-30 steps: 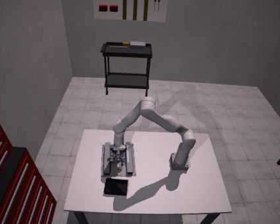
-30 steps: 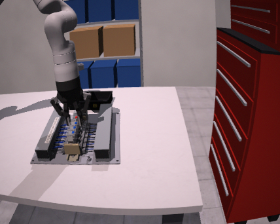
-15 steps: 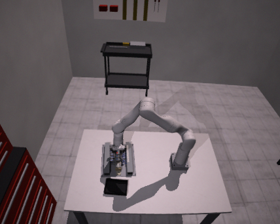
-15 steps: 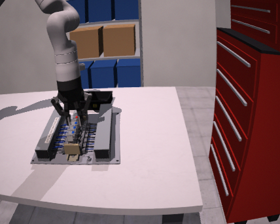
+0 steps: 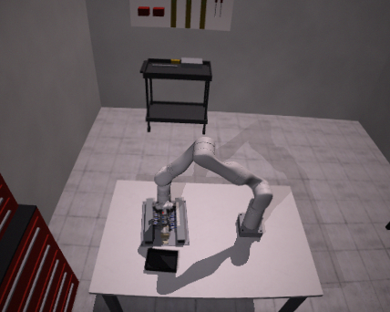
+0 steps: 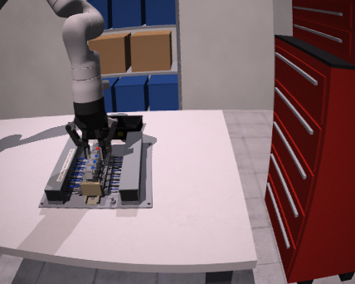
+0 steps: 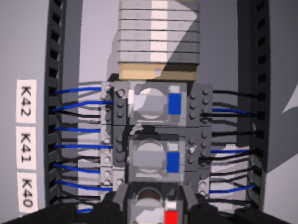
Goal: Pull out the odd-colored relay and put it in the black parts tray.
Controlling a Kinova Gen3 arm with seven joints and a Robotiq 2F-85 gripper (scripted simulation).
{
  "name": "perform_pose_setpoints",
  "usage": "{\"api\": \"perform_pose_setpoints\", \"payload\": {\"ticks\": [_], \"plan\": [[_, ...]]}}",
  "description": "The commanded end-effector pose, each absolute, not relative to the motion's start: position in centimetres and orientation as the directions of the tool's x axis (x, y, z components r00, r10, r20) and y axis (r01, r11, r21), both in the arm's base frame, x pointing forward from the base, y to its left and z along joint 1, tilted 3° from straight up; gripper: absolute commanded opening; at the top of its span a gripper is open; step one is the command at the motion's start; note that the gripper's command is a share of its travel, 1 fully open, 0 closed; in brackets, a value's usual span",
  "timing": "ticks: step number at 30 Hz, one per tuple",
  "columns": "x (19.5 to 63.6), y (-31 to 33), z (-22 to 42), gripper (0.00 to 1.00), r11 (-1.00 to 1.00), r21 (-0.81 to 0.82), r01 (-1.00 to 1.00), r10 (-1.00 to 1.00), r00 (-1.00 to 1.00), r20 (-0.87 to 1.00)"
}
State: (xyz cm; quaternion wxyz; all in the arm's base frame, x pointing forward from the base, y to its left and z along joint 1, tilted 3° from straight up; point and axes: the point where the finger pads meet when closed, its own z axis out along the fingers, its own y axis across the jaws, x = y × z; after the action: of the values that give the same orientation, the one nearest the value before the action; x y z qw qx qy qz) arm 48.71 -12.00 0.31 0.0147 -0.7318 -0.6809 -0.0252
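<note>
Wrist view looks straight down the panel's row of relays, and at its bottom edge the gripper (image 7: 152,210) is pinching the red-button relay (image 7: 159,204) from both sides, its dark fingers flanking the housing. That relay sits in the slot labelled K40, and the two beyond it, at K41 and K42, carry blue buttons (image 7: 174,104), so it is the odd one out. By my reading the extraction step is in hand: the grasp is made, but the relay appears seated in line with its neighbours. The next move calls for a straight lift away from the relay panel (image 6: 134,164), gentle enough that the loose panel is not dragged up or tipped, then a short carry to the black parts tray (image 5: 161,261). The exterior view shows what the wrist cannot: the panel lying flat on the white table (image 6: 196,166), with the arm coming down vertically over its far end. The top view alone gives the layout of the tray, lying just beside the panel's near end on the table, with the arm's base (image 5: 241,232) well apart to the side.
</note>
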Motion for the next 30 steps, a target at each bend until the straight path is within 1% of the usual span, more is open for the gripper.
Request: {"api": "perform_pose_setpoints", "payload": {"ticks": [1, 30], "plan": [[48.78, -12.02, 0.40, 0.00, -0.072, 0.011, 0.997, 0.996, 0.071, 0.057], [48.90, -12.03, 0.41, 0.00, -0.070, -0.032, 0.997, 0.996, 0.071, 0.057]]}}
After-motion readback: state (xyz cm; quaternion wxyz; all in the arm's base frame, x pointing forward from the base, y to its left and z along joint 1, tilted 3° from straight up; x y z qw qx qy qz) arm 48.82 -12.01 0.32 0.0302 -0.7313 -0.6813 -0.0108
